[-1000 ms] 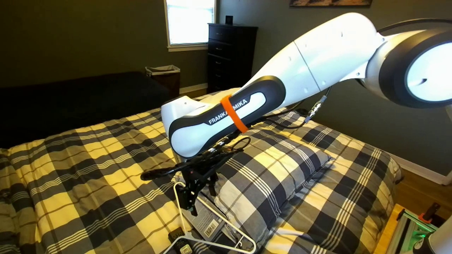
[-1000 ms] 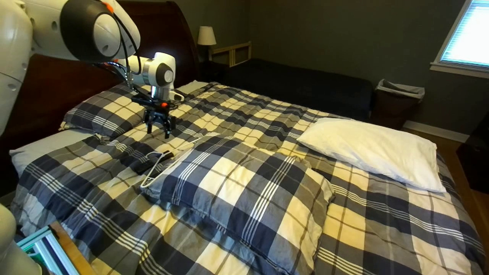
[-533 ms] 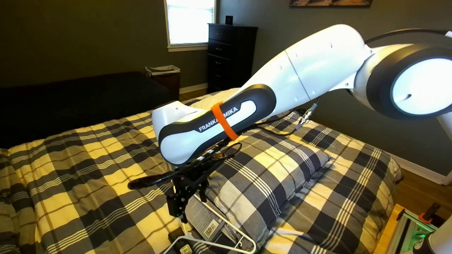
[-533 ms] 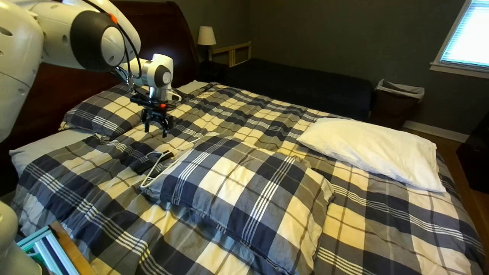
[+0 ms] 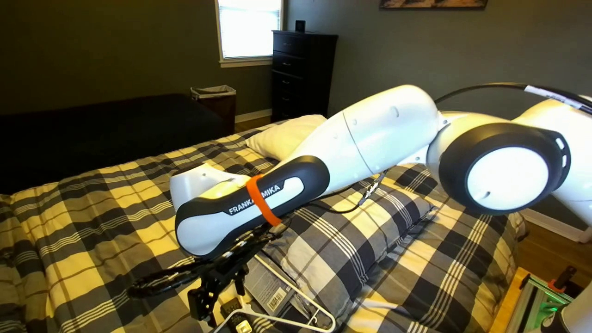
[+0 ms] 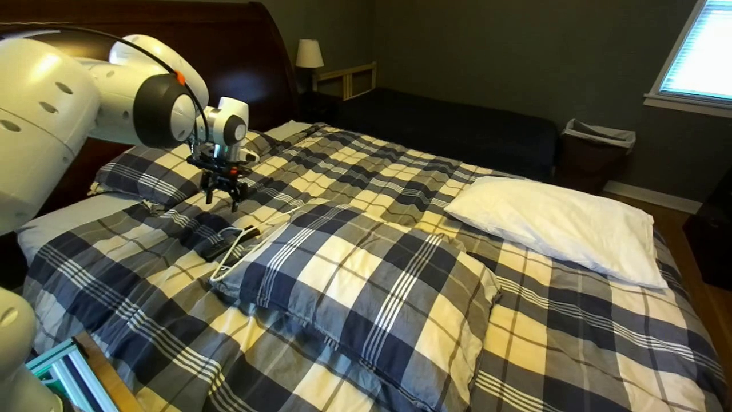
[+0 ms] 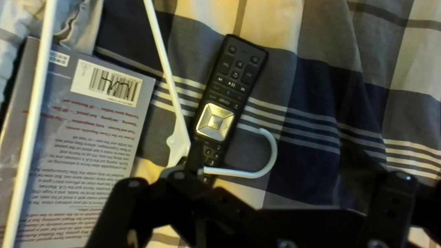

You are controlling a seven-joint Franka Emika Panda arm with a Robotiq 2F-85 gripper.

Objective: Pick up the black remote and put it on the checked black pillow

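Observation:
The black remote [image 7: 237, 79] lies on the plaid bedspread, with a silver pad in its middle; it shows in both exterior views [image 5: 243, 326] [image 6: 216, 249]. A white hanger's [image 7: 160, 51] hook crosses over its lower end. My gripper [image 7: 286, 165] is open and empty above the bed, fingers apart, in both exterior views [image 5: 225, 306] [image 6: 222, 203]. In the wrist view one finger covers part of the remote's lower end; the other finger is off to the right. The checked black pillow [image 6: 366, 274] lies beside the hanger, also in an exterior view [image 5: 347, 226].
A grey book [image 7: 86, 144] with a barcode lies under the hanger, against the pillow, also in an exterior view [image 5: 268, 286]. A white pillow [image 6: 549, 223] lies farther along the bed. Another plaid pillow [image 6: 148, 171] rests by the dark headboard [image 6: 251, 51].
The arm has moved down, and the gripper has shifted lower and to the left in both exterior views. The gripper stays open. The remote, hanger and pillows have not moved.

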